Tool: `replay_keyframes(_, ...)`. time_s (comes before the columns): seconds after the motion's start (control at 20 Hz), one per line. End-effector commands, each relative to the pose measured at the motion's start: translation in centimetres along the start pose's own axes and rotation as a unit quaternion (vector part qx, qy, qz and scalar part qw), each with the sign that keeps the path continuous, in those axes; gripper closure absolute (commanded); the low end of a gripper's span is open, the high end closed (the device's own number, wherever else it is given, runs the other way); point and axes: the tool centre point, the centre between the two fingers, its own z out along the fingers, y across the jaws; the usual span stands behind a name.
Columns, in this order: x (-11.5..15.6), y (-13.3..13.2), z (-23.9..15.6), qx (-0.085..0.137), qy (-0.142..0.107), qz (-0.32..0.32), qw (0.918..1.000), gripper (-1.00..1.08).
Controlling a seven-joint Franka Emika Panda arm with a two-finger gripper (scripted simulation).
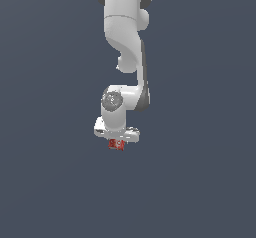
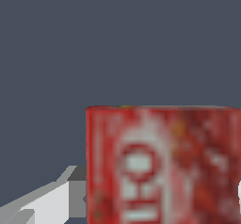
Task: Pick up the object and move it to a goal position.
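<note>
Gripper [image 1: 117, 141] at frame centre, clenched on red box [image 1: 117, 144] with white lettering; one grey finger [image 2: 47, 202] beside box; plain blue-grey backdrop, nothing obstructing.

Plain dark blue-grey ground [image 1: 45, 182], no discernible edge or surface detail

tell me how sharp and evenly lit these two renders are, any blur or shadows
Exterior view: flat, even light, plain slate background with no cast shadow or glare; the red box under the gripper is tiny, its lettering unreadable. Wrist view: the box fills the lower right of the frame, cropped at the edges, its white lettering smeared and pixelated; one pale finger shows, soft-edged.
</note>
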Motion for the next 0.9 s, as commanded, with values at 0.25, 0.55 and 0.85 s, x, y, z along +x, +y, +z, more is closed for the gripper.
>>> replay_keyframes(0.25,1.1,1.0,-2.6,0.0,0.0,0.0,1.0,1.08)
replay_keyframes(0.55,2.9,2.7,-6.8,0.0,0.0,0.0,1.0,1.08)
replay_keyframes(0.85,5.2,4.7,-12.0,0.0,0.0,0.0,1.0,1.08)
